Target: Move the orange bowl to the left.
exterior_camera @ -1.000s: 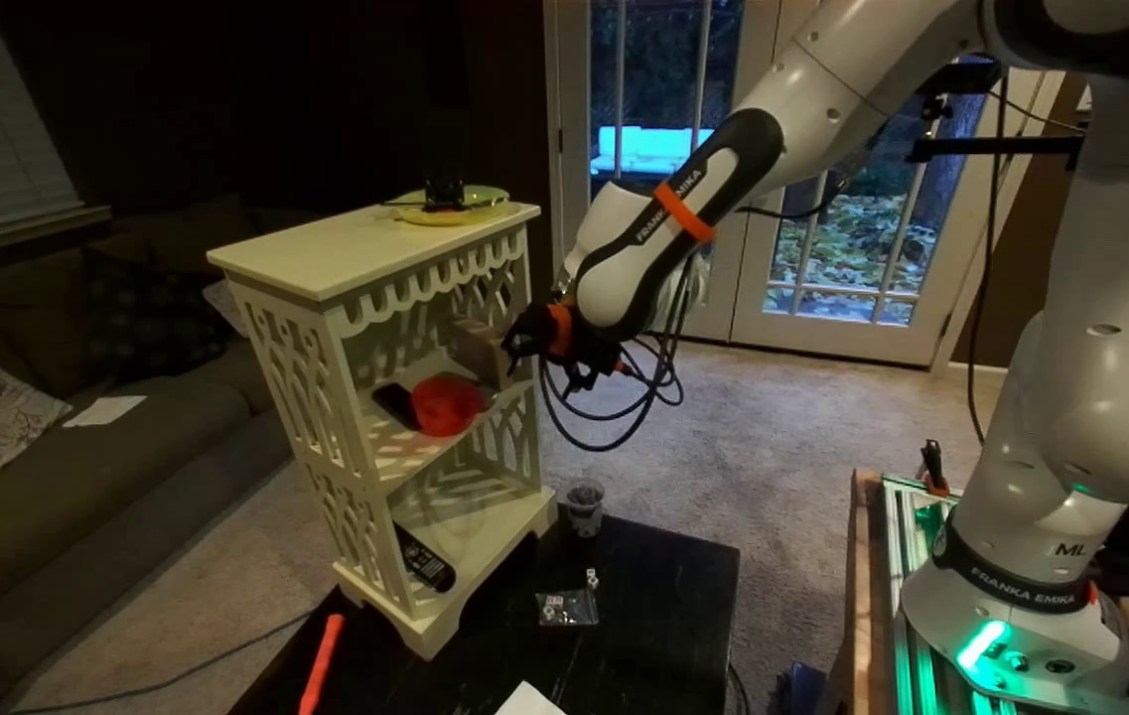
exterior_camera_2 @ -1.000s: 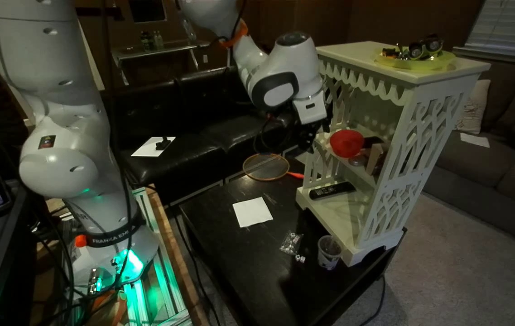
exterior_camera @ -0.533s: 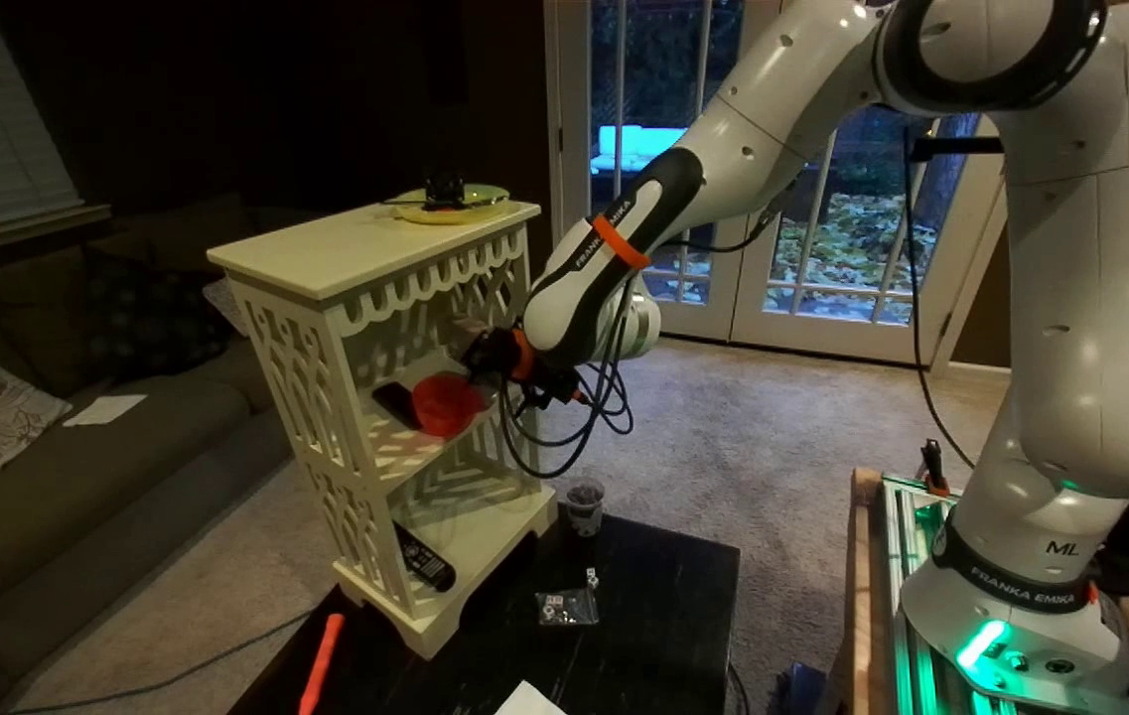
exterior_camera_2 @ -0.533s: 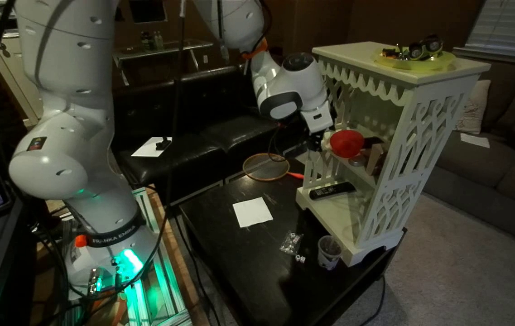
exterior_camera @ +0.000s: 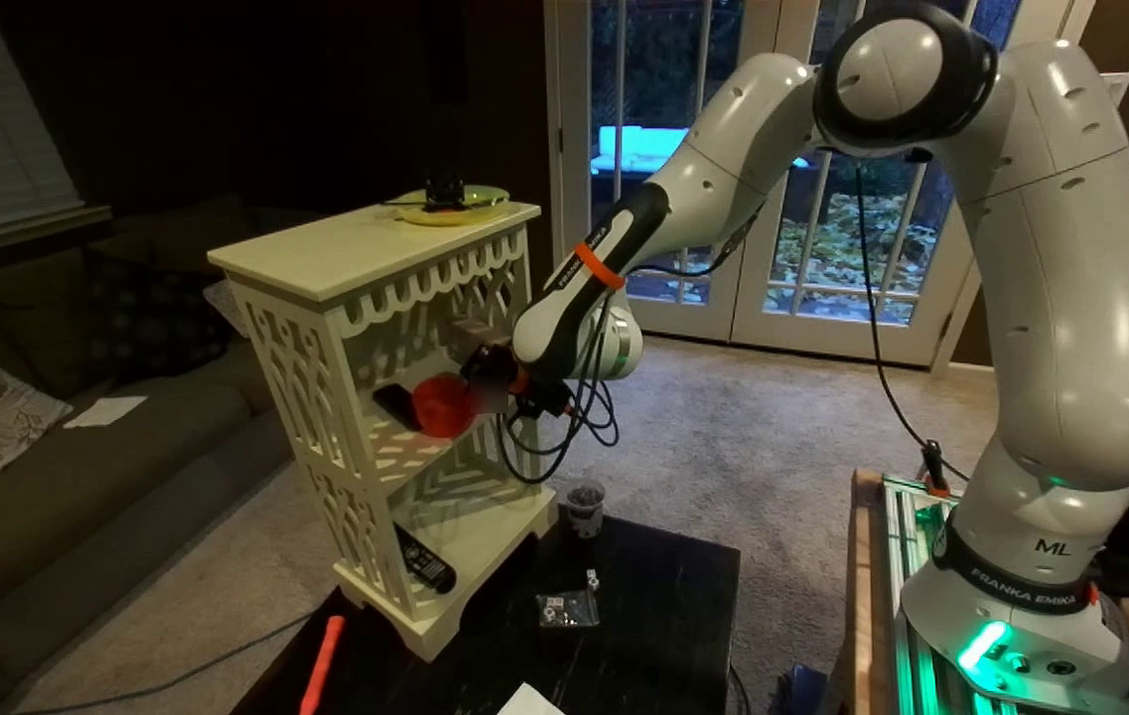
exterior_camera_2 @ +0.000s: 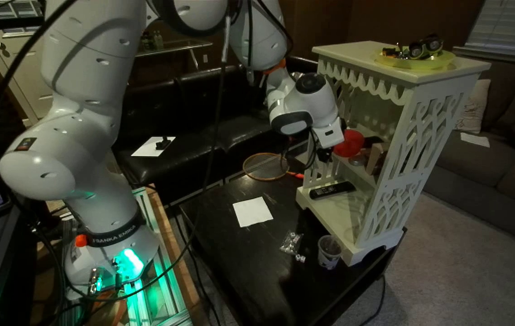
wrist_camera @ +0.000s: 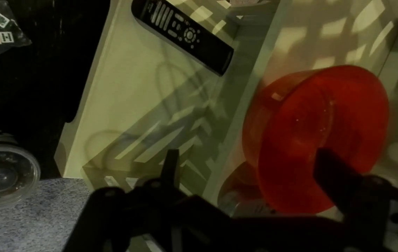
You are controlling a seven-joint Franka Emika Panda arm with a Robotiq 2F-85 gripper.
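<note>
Gripper [wrist_camera: 248, 154]: this was positioned at the front of the upper shelf [exterior_camera: 403, 449], its two black fingers [wrist_camera: 339, 173] spread wide apart. In the wrist view, one fingertip overlapped the inside of the orange bowl [wrist_camera: 311, 129], and the wall of the bowl crossed the gap between the fingers. I could not tell whether either finger touched it.

Orange bowl: this sat on the upper shelf of the cream lattice rack [exterior_camera: 316, 246], just beside the gripper in both exterior views. The same shelf held a dark flat object [exterior_camera: 394, 405], a small round item [exterior_camera_2: 356, 160] whose kind I could not make out, and a tan block [exterior_camera_2: 374, 159].

Arm [exterior_camera: 1051, 248]: this extended from its base to the rack, with dark cables [exterior_camera: 591, 375] looped below the wrist.

Rack: the lower shelf [wrist_camera: 139, 94] carried a black remote control [wrist_camera: 184, 36]. The top carried a yellow-green plate [exterior_camera_2: 420, 64] with dark items [exterior_camera_2: 427, 46] on it.

Table [exterior_camera_2: 248, 253]: this black surface supported the rack. A cup [exterior_camera_2: 328, 256] stood near the rack's base; a clear bag [exterior_camera_2: 291, 243] and small white cubes [exterior_camera_2: 300, 258] lay near the cup. A sheet of paper [exterior_camera_2: 252, 212] lay farther along, and a racket [exterior_camera_2: 264, 166] lay at the table edge nearest a black sofa [exterior_camera_2: 166, 104].
</note>
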